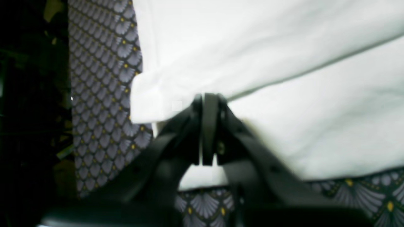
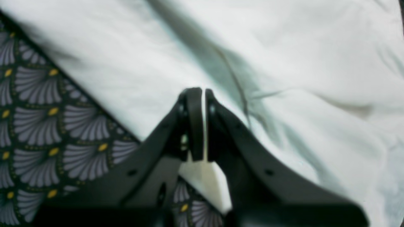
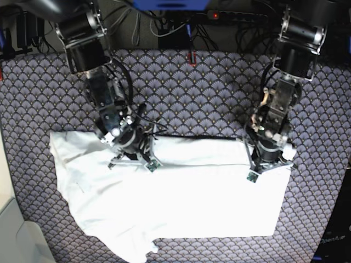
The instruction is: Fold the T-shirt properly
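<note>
Above the far edge of the white T-shirt (image 3: 181,192), both sets of fingers are pressed together with nothing held between them: the left fingers (image 1: 208,104) hover over a folded hem near a corner, the right fingers (image 2: 202,97) hover over the fabric just inside its border. Outward, the shirt lies spread and wrinkled across the middle of the tabletop (image 3: 208,82), its far edge lying in a straight line between the two arms. Patterned purple cloth shows bare beyond that edge and along both sides, with a narrower strip along the near hem.
</note>
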Motion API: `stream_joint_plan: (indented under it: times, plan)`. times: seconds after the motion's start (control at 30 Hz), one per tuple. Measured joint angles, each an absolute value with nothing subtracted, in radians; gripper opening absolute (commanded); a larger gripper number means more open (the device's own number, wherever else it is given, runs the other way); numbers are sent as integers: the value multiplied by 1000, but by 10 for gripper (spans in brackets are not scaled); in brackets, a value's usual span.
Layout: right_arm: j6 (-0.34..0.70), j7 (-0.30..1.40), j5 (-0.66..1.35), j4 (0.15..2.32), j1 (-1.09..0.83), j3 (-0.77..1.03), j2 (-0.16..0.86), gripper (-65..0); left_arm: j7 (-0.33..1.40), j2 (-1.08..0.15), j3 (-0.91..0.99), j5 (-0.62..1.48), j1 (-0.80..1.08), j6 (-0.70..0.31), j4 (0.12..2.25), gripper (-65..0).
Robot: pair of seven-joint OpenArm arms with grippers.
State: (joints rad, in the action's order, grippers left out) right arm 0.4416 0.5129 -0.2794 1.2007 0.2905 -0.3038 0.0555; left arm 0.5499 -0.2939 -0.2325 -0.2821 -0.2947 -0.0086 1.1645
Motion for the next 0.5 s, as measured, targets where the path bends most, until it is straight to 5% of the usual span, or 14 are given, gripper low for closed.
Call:
stream_joint_plan:
  times: [0.5]
  plan:
    - [441, 511, -282, 1176, 334, -331, 56, -648, 540, -379, -503, -490, -315, -15, 1157, -644]
